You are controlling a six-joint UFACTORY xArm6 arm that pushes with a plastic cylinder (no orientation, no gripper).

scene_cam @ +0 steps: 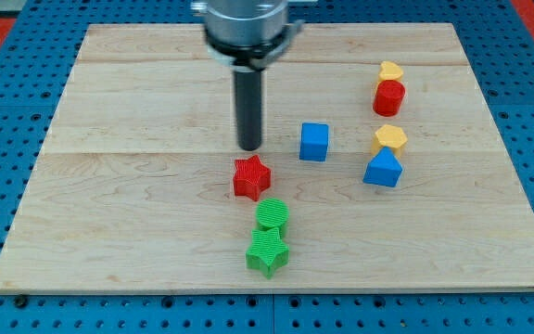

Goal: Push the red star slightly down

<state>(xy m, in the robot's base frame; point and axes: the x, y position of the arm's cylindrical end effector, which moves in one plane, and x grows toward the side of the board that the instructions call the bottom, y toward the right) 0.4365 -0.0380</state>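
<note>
The red star (251, 177) lies near the middle of the wooden board (109, 204). My tip (249, 147) stands just above it toward the view's top, a small gap away and not touching. A green round block (272, 215) sits just below and right of the star, with a green star (267, 251) touching it below.
A blue cube (314, 142) lies right of my tip. At the view's right are a blue block (383, 170) with a yellow block (390, 138) above it, and a red cylinder (388, 96) with a small yellow block (391, 70) above it.
</note>
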